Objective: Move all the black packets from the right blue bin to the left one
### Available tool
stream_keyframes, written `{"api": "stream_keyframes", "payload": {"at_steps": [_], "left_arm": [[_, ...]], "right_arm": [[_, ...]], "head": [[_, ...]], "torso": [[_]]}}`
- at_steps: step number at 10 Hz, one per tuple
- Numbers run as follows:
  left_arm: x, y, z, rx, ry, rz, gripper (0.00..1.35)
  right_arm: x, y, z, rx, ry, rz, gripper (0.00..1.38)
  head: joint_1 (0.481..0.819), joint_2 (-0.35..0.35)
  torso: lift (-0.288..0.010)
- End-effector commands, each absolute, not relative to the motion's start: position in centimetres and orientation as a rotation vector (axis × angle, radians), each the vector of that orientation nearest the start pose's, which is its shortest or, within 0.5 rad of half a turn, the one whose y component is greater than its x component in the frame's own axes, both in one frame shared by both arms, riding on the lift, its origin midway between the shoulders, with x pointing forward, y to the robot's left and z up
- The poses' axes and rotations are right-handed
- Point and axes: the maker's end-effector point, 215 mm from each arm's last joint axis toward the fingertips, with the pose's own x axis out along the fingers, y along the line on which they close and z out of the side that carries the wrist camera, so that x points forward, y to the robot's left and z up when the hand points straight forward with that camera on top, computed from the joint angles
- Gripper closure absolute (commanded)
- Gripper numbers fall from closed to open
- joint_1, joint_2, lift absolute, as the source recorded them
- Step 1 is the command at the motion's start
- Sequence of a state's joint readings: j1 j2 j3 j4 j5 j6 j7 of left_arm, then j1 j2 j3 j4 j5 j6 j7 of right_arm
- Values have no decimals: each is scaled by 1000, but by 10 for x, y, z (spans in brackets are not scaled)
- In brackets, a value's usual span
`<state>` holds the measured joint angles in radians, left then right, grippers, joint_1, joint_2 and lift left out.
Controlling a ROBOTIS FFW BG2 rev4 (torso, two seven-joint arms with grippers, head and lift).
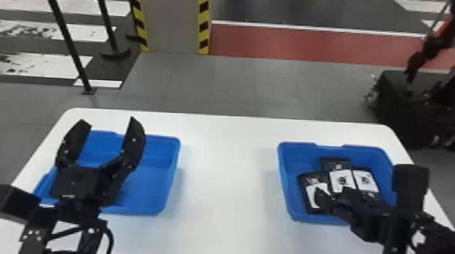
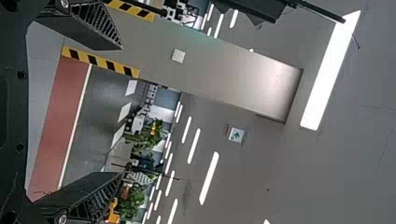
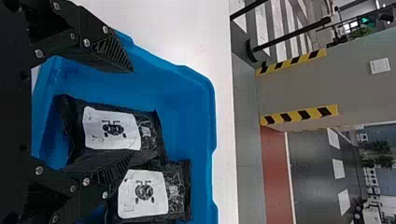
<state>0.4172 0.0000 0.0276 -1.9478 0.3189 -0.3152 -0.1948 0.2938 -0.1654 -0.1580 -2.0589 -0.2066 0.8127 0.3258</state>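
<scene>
Black packets (image 3: 112, 128), crinkled oblongs, lie in the right blue bin (image 1: 289, 174); left claw (image 1: 109, 120) and right claw (image 1: 331, 196) gape.

A white table (image 1: 228, 171) is provided as the support surface, its rounded far corners located at ten and two o'clock. The left blue bin (image 1: 153, 169) is seated at nine o'clock and the right blue bin (image 1: 288, 170) at three o'clock, well apart, both placed open side up.

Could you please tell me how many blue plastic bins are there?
2. The left blue plastic bin is near the left end of the white table; the right blue plastic bin, with black packets inside, is near the right.
</scene>
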Motion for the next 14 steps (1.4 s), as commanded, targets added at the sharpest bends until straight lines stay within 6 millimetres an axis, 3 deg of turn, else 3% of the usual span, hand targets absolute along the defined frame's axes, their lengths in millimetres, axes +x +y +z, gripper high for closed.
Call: {"api": "stream_keyframes", "payload": {"at_steps": [1,4,7,9,13,14], "left_arm": [[455,231,-254,-275,-299,-112,58],[455,229,-256,-284,-291,-119,62],[455,226,-256,-281,-291,-127,65],[457,226,-254,-278,-294,-131,65],[455,226,-255,-271,-288,-134,67],[457,223,-256,-270,-276,-144,67]], "right_arm": [[458,-262,-451,104,607,224,437],[464,-282,-476,90,660,154,437],[476,-288,-489,103,690,133,432],[483,-279,-494,109,699,150,433],[475,-266,-504,141,718,173,440],[481,-261,-515,168,734,211,533]], "head": [[695,-24],[695,-50],[695,-70],[695,-71],[695,-54],[695,-51]], "torso": [[-110],[-110],[-110],[-110],[-110],[-110]]}}
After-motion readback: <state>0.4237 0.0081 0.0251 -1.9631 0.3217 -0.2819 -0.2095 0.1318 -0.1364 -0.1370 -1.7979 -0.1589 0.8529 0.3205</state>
